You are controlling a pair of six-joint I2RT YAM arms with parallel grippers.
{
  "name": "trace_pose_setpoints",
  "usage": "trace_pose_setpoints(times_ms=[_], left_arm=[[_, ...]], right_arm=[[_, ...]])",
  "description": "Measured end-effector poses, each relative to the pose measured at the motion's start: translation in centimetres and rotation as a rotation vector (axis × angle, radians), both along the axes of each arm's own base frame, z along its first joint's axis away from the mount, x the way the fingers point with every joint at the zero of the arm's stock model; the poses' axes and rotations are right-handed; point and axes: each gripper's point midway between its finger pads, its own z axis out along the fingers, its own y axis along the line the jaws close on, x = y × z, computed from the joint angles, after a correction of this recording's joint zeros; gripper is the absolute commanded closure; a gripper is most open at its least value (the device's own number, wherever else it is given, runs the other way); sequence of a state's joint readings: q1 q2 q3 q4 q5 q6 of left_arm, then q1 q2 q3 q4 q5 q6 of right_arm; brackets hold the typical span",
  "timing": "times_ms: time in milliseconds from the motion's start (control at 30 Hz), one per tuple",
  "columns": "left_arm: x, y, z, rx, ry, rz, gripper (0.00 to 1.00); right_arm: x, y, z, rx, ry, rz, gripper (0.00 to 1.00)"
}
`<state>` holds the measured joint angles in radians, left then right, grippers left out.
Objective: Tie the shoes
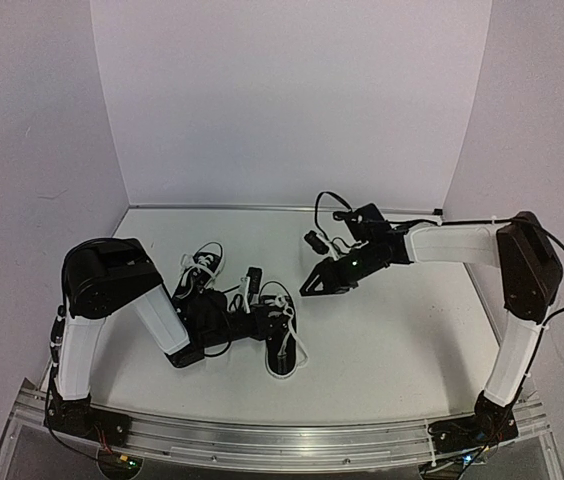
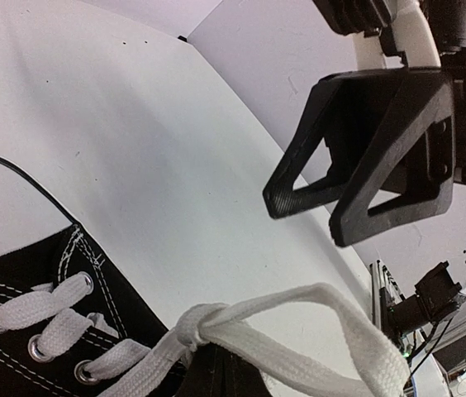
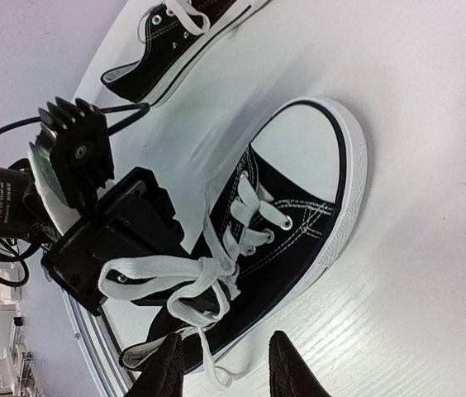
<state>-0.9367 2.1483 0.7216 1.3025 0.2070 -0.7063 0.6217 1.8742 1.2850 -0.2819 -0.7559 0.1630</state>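
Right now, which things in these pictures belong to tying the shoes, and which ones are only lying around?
For the job: near shoe, far shoe, white lace pinched in the left tool, open right tool.
Just there: the table, the metal rail at its near edge, the white back wall.
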Motion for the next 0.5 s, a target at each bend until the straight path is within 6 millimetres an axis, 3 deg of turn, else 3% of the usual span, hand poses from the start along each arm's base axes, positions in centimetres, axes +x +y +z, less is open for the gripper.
trace_pose_setpoints(times_ms=[167, 500], left_arm=[[0.0, 0.0, 0.0, 0.0, 0.0, 0.0, 1.0], [0.0, 0.0, 0.0, 0.0, 0.0, 0.0, 1.0]], right_arm=[[-1.1, 0.2, -1.4, 0.02, 0.053, 0.027, 0.67], [-1.6, 1.4, -2.4, 0.092, 0.114, 0.065, 0.7]])
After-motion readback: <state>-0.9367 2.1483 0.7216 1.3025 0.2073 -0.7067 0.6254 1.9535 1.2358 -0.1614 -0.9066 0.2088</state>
